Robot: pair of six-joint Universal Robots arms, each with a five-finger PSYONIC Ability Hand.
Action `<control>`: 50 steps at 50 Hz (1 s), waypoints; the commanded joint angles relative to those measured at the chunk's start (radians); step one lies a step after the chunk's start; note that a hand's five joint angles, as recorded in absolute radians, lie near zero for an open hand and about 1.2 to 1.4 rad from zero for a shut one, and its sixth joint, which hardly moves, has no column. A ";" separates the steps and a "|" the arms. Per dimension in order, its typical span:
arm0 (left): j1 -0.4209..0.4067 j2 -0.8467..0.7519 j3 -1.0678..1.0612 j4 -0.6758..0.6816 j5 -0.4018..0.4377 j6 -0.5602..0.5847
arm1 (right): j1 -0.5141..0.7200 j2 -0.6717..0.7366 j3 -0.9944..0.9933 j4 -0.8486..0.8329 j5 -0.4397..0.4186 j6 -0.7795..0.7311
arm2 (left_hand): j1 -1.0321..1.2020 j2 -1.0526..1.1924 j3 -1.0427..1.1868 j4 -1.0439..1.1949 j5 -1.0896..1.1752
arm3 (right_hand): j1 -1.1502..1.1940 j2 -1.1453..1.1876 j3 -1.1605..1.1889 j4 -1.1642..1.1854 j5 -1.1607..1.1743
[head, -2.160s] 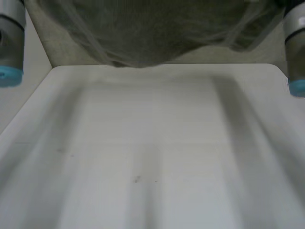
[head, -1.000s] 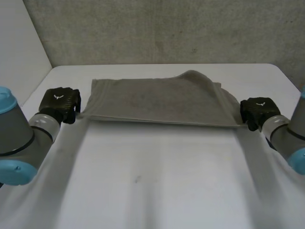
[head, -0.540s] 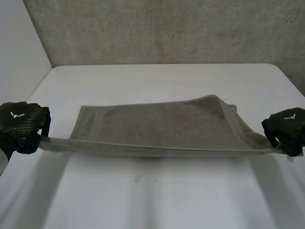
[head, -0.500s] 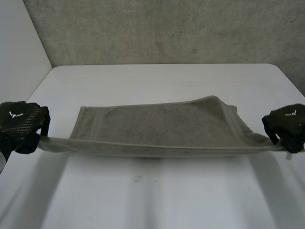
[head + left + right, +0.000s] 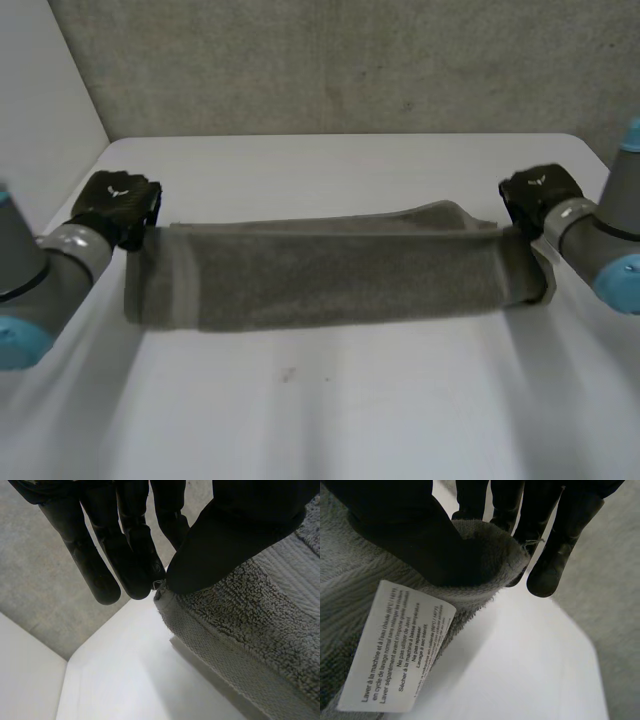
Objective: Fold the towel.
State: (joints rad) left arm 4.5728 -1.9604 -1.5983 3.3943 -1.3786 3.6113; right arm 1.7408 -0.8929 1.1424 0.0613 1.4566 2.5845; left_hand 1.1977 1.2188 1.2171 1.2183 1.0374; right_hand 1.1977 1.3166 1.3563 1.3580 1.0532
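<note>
Grey towel (image 5: 330, 275) hangs from both hands onto white surface (image 5: 330, 400); left hand (image 5: 120, 205) fingers (image 5: 130, 555) pinch its left corner, right hand (image 5: 540, 195) fingers pinch right corner beside care label (image 5: 397, 647).

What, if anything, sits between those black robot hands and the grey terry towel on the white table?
Nothing visible. The left black hand and right black hand each pinch an end corner of the grey terry towel, thumb against fingers. Its white care label hangs beside the right hand, blocking nothing.
</note>
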 commanded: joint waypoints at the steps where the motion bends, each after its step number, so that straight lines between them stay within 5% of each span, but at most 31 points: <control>1: -0.060 -0.198 0.433 0.005 -0.065 -0.008 | 0.025 0.071 -0.219 -0.209 0.050 0.000 | 0.199 0.178 0.179 0.178 0.184 | 0.199 0.080 0.040 0.038 0.169; 6: -0.100 -0.203 0.641 0.109 -0.128 -0.026 | 0.051 -0.059 -0.212 -0.615 0.087 0.014 | 0.199 0.178 0.179 0.178 0.184 | 0.199 0.080 0.040 0.038 0.169; 13: -0.095 -0.101 0.647 0.298 -0.178 -0.152 | 0.052 -0.198 -0.052 -0.839 0.082 0.060 | 0.199 0.178 0.179 0.178 0.184 | 0.199 0.080 0.040 0.038 0.169; 20: -0.066 -0.051 0.445 0.283 -0.178 -0.221 | 0.043 -0.207 0.011 -0.664 0.039 0.095 | 0.199 0.178 0.179 0.178 0.184 | 0.199 0.080 0.040 0.038 0.169; 29: -0.037 -0.052 0.150 0.263 -0.148 -0.217 | 0.025 -0.091 0.120 -0.381 -0.146 0.079 | 0.199 0.178 0.179 0.178 0.184 | 0.199 0.080 0.040 0.038 0.169; 36: -0.017 -0.052 -0.099 0.261 -0.054 -0.198 | 0.017 0.002 0.206 -0.262 -0.153 0.016 | 0.199 0.178 0.179 0.178 0.184 | 0.199 0.080 0.040 0.038 0.169; 50: 0.049 0.142 -0.322 0.249 -0.045 -0.088 | -0.035 -0.072 0.404 -0.230 -0.171 0.052 | 0.199 0.178 0.179 0.178 0.184 | 0.199 0.080 0.040 0.038 0.169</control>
State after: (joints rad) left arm 4.5842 -1.9336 -1.8526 3.6443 -1.4223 3.4956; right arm 1.7147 -0.9128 1.4735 -0.1550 1.2853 2.5759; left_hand 1.2028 1.2188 1.2172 1.2184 1.0374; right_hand 1.2033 1.3166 1.3583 1.3580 1.0633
